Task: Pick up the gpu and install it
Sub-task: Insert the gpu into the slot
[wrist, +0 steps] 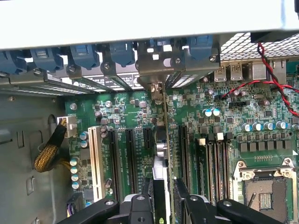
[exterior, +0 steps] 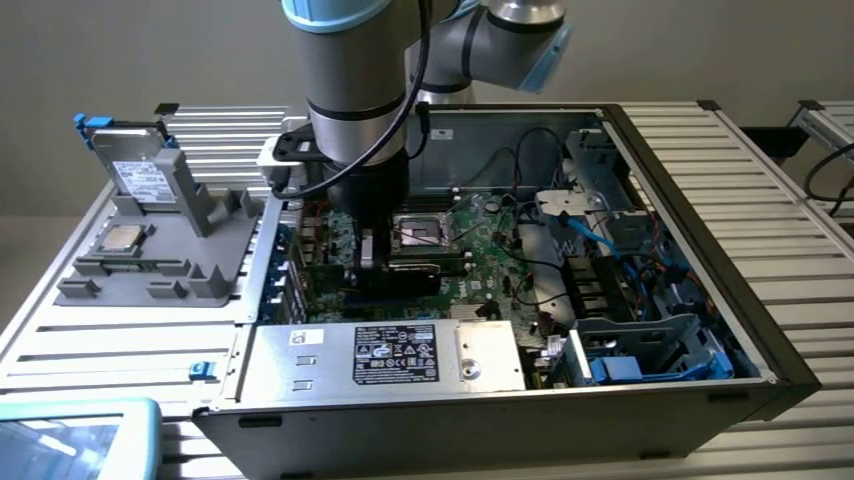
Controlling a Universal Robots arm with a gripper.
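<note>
In the exterior view, the arm is reaching down into the open computer case [exterior: 694, 250], with the gripper [exterior: 387, 272] sitting low over the motherboard [exterior: 481, 260], just beside the empty processor socket [exterior: 424, 232]. A grey parts holder [exterior: 187, 250] is standing outside the case on the exterior view's left, carrying a silver labelled drive [exterior: 140, 180]. In the wrist view, the gpu [wrist: 164, 154] is standing on edge among the black expansion slots [wrist: 129, 161], its silver end bracket [wrist: 156, 70] lying against the case's rear slot openings. The gripper [wrist: 162, 200] is straddling the card, a finger [wrist: 140, 205] on either side of its near end, but I cannot tell whether the fingers are gripping it or have let go.
</note>
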